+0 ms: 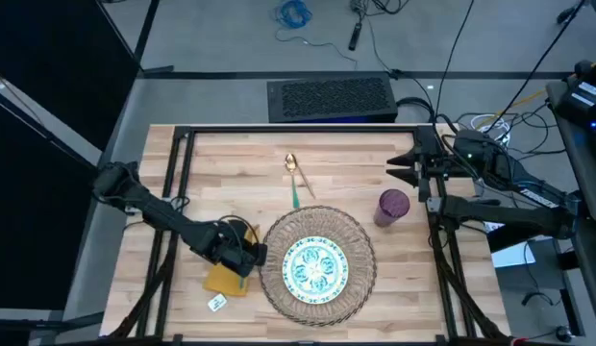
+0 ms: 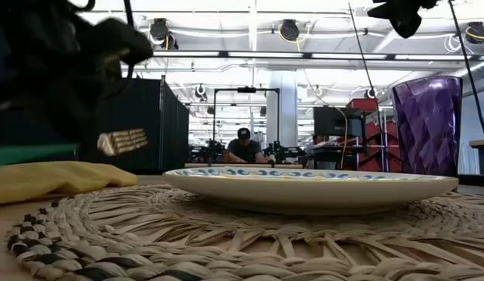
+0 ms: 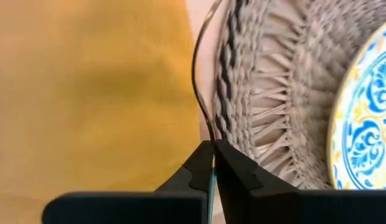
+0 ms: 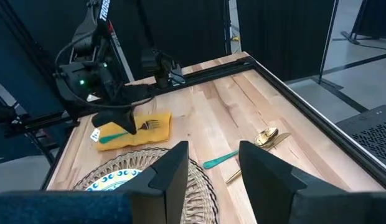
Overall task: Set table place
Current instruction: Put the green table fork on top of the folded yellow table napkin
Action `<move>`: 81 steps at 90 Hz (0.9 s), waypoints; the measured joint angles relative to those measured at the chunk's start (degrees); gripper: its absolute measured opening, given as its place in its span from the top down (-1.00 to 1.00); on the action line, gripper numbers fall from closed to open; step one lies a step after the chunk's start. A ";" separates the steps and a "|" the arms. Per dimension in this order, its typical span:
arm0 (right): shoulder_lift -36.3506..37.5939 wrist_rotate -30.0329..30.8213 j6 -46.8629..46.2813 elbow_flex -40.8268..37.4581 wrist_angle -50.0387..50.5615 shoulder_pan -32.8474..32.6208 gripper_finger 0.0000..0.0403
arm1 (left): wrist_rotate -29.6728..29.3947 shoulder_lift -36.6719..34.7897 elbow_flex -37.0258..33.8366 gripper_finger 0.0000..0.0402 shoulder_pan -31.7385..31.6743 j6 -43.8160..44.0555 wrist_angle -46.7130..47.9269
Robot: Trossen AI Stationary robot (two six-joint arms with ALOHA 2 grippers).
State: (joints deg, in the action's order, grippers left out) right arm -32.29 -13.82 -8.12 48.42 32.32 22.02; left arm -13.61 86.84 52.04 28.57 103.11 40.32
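Gripping fork [image 4: 149, 125] over napkin [image 1: 224, 279], left fingers [image 3: 199, 167] closed; right fingers [image 4: 174, 165] open

We see a big robot lab or workshop. Rows of long lights [image 2: 289, 30] hang from the high ceiling. Black curtains [image 2: 140, 125] wall off the work spots. Cables [image 1: 296, 13] lie on the grey floor. Far back, a person [image 2: 243, 146] sits at a bench with machines.
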 joint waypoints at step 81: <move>0.01 -0.04 -0.68 0.00 -0.02 0.00 0.35 | 8.23 -4.54 -6.81 1.00 -0.80 -2.97 -1.94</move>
State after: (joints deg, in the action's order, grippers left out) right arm -32.29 -13.87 -8.80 48.42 32.29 22.02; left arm -5.38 82.30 45.24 27.77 100.14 38.37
